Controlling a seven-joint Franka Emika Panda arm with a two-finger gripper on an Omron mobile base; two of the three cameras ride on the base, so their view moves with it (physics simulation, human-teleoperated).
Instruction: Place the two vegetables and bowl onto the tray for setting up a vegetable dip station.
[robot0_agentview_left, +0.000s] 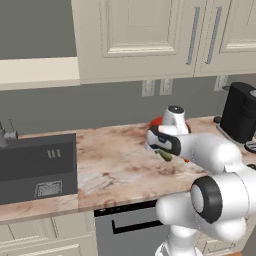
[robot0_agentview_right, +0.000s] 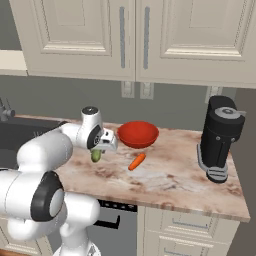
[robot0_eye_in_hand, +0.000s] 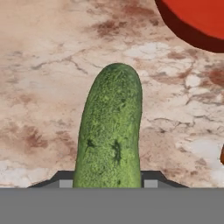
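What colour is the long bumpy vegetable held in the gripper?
The long bumpy vegetable is dark green; the hand view shows it best.

A bumpy green cucumber hangs above the bench, clamped at its end. Right of it, a red bowl sits upright, with an orange carrot lying near.

Two vegetables in all — one green cucumber, filling the lower middle of the hand view, and one orange carrot at the centre of the right base view. One red bowl sits just above the carrot there. One black coffee machine stands at the right of that frame. Two wall outlets show side by side in the upper middle. One sink at the left of the left base view — set into the one desk.
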